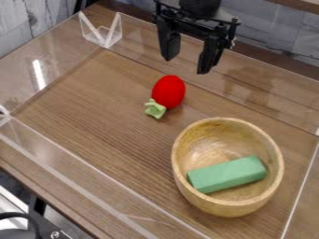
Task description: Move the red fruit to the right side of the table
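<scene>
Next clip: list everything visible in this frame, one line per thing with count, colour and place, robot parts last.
small matte red fruit with a pale green leafy cap: one, red and green, lying on the tabletop near the middle, left of and behind the bowl
round light wooden bowl: one, pale wood, front right of the table
green rectangular block: one, green, lying inside the bowl
brown wood-grain table: one, brown, filling the frame
clear acrylic walls: transparent, standing along the table's edges
black gripper: one, black, above the table behind the fruit, pointing down, open, holding nothing
</scene>
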Available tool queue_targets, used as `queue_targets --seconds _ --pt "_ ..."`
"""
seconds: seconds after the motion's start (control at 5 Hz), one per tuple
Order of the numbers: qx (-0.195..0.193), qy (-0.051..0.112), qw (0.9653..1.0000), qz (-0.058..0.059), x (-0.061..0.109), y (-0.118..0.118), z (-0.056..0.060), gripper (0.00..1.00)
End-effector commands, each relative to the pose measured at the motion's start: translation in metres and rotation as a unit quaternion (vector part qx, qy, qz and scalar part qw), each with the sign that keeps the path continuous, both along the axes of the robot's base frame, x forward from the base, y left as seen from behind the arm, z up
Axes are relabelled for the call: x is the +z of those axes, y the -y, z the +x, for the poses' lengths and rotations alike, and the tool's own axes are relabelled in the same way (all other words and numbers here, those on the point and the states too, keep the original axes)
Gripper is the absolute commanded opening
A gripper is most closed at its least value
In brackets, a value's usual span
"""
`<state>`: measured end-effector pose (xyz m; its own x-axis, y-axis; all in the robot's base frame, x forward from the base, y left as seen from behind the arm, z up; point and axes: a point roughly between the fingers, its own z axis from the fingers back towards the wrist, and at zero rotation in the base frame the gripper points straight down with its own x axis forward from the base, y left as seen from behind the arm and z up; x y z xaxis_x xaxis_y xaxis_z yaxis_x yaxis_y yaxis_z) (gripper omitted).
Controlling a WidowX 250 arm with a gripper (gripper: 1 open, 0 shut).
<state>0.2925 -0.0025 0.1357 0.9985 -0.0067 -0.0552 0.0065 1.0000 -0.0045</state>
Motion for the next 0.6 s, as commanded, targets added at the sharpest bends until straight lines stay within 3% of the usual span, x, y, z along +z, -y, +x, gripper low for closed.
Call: queue_targets --seconds 0.0,0.4 --pt "0.002 -0.011 0.9999 0.0 -0.009 -0.005 -0.002 1.0" --pt "0.034 0.028 0.999 0.01 0.003 -0.069 -0.009 1.0"
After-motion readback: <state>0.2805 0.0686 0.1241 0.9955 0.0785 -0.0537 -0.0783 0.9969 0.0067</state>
